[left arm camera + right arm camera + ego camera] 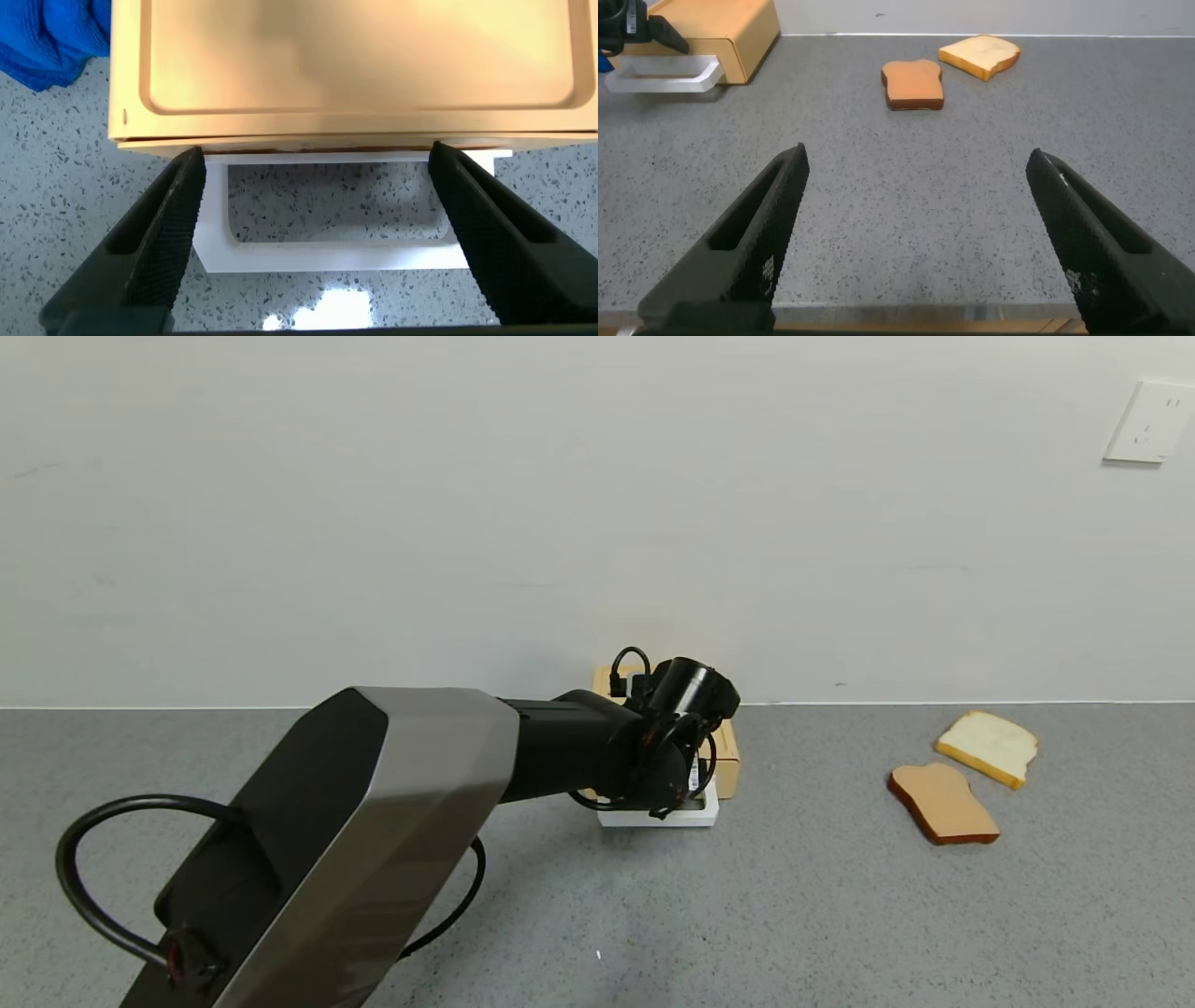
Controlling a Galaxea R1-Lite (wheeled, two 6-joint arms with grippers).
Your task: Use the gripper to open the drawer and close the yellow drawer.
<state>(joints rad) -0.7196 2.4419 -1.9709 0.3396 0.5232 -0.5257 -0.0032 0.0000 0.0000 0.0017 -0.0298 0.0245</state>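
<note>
The pale-yellow drawer case (pixel 727 753) stands on the grey counter near the back wall, mostly hidden behind my left wrist. Its white loop handle (pixel 695 818) sticks out toward me. In the left wrist view the yellow case (pixel 346 65) fills the far side and the white handle (pixel 327 257) lies between my open fingers; the drawer looks pushed in. My left gripper (pixel 318 159) is open, its tips at the drawer front, one on each side of the handle. My right gripper (pixel 915 159) is open and empty over bare counter, away from the case (pixel 724 33).
Two bread slices lie on the counter to the right: a brown one (pixel 943 803) and a pale one (pixel 990 747). A blue cloth (pixel 51 37) lies beside the case. A wall socket (pixel 1148 422) is at upper right. The wall stands right behind the case.
</note>
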